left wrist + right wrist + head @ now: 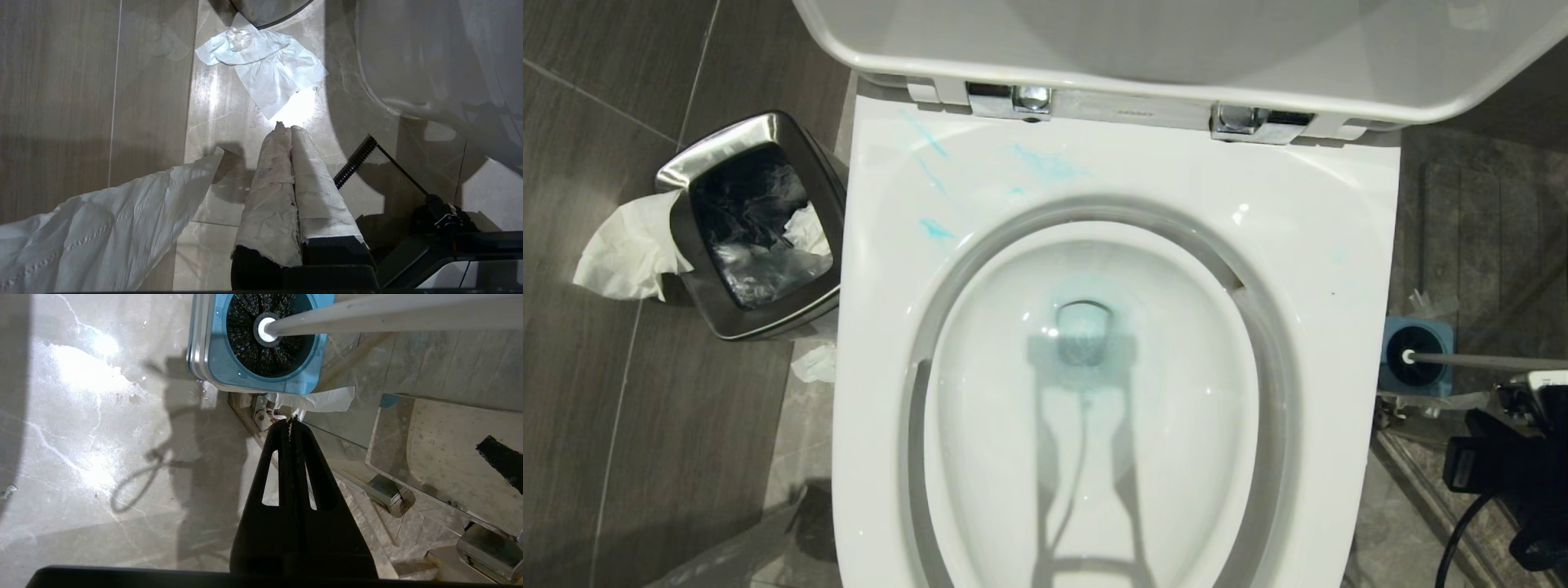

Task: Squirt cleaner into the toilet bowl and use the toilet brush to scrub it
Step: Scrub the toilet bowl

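Two grippers are pressed shut and empty. The right gripper (291, 421) hangs over the floor just short of the blue holder (212, 355), where the toilet brush (265, 330) stands, at the head view's right edge beside the toilet bowl (1339, 245). Cleaner (935, 229) smears the rim's upper left. The left gripper (286, 128) hangs above a tissue (265, 69) lying on the floor.

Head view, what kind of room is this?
Most likely a bathroom: a white toilet bowl with its lid up, a toilet brush in a blue holder, and a steel-rimmed bin on floor tiles.
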### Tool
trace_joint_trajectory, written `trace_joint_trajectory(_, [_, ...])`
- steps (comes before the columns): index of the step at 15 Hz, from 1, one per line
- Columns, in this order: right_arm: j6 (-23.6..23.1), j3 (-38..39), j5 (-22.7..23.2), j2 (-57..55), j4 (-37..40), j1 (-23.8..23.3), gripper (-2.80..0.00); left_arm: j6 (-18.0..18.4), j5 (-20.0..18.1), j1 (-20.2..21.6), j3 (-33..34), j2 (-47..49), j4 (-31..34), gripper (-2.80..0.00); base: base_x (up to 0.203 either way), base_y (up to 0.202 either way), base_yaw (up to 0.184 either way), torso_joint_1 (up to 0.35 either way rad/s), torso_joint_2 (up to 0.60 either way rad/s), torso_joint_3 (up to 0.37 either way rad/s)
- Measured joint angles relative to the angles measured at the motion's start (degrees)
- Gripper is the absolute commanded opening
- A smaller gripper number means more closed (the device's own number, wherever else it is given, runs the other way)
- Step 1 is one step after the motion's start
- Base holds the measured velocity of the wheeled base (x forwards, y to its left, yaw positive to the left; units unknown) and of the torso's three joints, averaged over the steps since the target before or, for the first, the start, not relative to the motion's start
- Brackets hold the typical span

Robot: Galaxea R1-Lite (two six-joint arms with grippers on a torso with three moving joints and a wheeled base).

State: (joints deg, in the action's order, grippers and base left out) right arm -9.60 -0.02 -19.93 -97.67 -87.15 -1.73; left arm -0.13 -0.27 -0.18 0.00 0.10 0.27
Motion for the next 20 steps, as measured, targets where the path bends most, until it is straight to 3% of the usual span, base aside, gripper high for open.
trace_joint_trajectory(5, [0.44,-0.02,0.01,0.32,0.0,0.39,-2.8,-0.07,0.0,0.0,0.0,0.0,0.0,-2.8,0.0,0.0,0.0,0.0,0.0,0.0])
trace_joint_trajectory(6, [0.38,-0.02,0.0,0.35,0.0,0.52,-2.04,-0.03,0.02,0.0,0.0,0.0,0.0,-2.8,0.0,0.0,0.0,0.0,0.0,0.0])
trace_joint_trajectory(7, [0.33,-0.02,-0.01,0.38,0.0,0.57,0.0,-0.03,0.02,0.0,0.0,0.0,-0.02,-2.8,0.0,0.0,0.0,0.0,0.0,0.0])
trace_joint_trajectory(16, [1.42,-0.72,0.09,1.53,0.0,0.41,0.0,-0.02,0.02,0.0,0.0,0.0,-0.02,-2.8,0.0,0.0,0.0,0.0,0.0,0.0])
trace_joint_trajectory(20, [1.6,-1.65,2.74,3.58,-0.01,-1.14,0.0,-0.02,0.02,0.0,0.0,0.0,-0.02,-2.8,0.0,0.0,0.0,0.0,0.0,0.0])
